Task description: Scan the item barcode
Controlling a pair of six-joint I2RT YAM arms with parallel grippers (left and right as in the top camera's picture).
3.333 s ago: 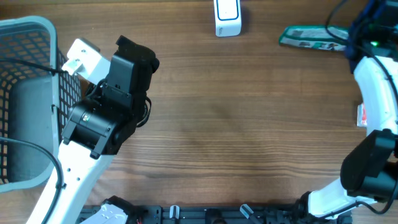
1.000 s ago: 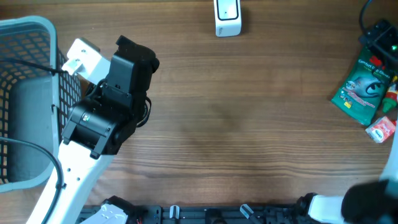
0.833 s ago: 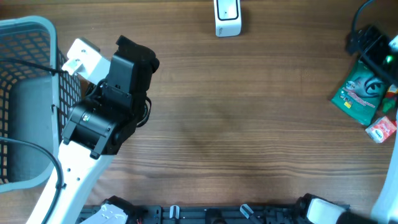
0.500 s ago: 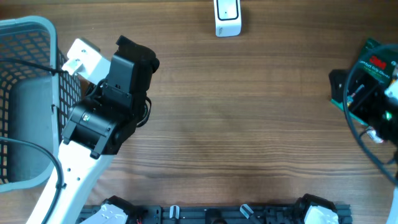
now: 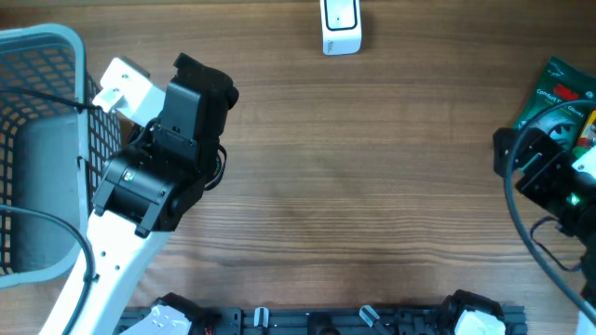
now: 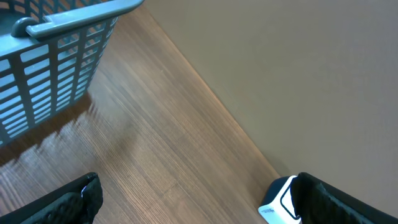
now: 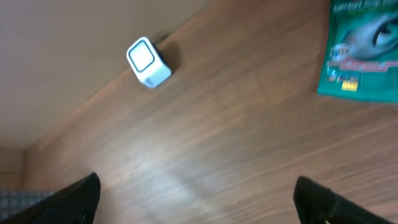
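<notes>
A green item packet (image 5: 561,91) lies flat at the table's right edge, its near part hidden under my right arm; the right wrist view has the packet (image 7: 364,56) at upper right. The white barcode scanner (image 5: 340,26) stands at the back centre, also seen as a scanner (image 7: 148,62) in the right wrist view and a scanner (image 6: 280,202) in the left wrist view. My right gripper (image 7: 199,205) is open over bare wood, left of the packet. My left gripper (image 6: 199,205) is open and empty beside the basket.
A grey-blue slatted basket (image 5: 42,56) fills the left edge, with the left arm (image 5: 154,177) beside it. The basket's rim (image 6: 68,15) shows at upper left in the left wrist view. A cable loops off the right arm (image 5: 549,181).
The packet went from the table's back to its right edge. My right arm has swung in from the right and now covers the packet's near part. The left arm stayed still.
</notes>
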